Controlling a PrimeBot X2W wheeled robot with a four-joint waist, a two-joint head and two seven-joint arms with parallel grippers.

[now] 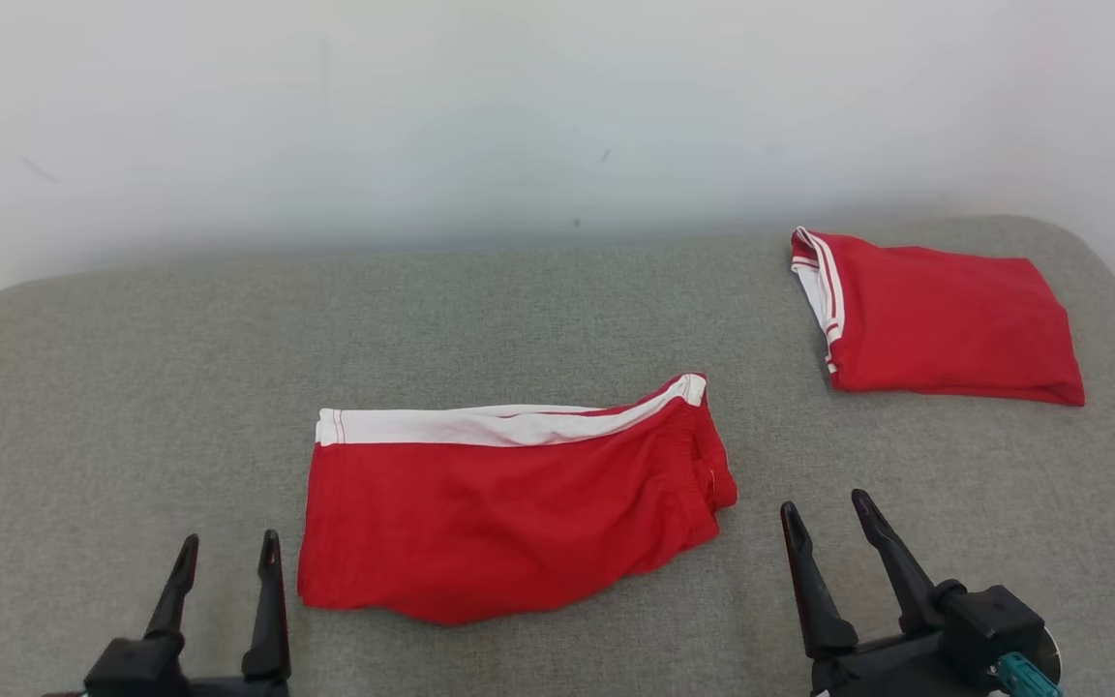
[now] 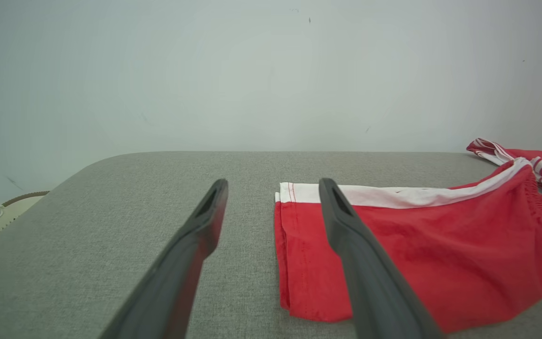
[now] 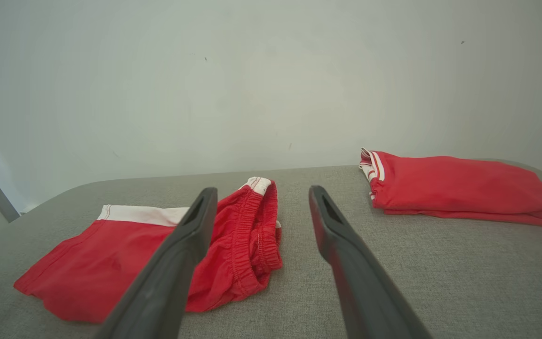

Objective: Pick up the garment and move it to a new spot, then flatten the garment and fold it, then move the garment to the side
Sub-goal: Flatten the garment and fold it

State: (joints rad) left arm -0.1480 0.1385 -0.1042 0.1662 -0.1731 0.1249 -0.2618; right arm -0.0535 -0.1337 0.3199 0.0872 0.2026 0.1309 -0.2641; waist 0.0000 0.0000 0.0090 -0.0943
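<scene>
- Currently: red shorts [image 1: 509,513] lie folded at the centre of the table [image 1: 83,387], white band toward 12 o'clock.
- Left gripper [image 1: 228,540] at 7 o'clock, right gripper [image 1: 826,503] at 5 o'clock; both wide, empty, just beside the cloth.
- Second folded garment [image 1: 945,319] at 2 o'clock.
- Fold looks unfinished; next is likely to pinch both layers and carry them sideways without spilling the fold.
</scene>
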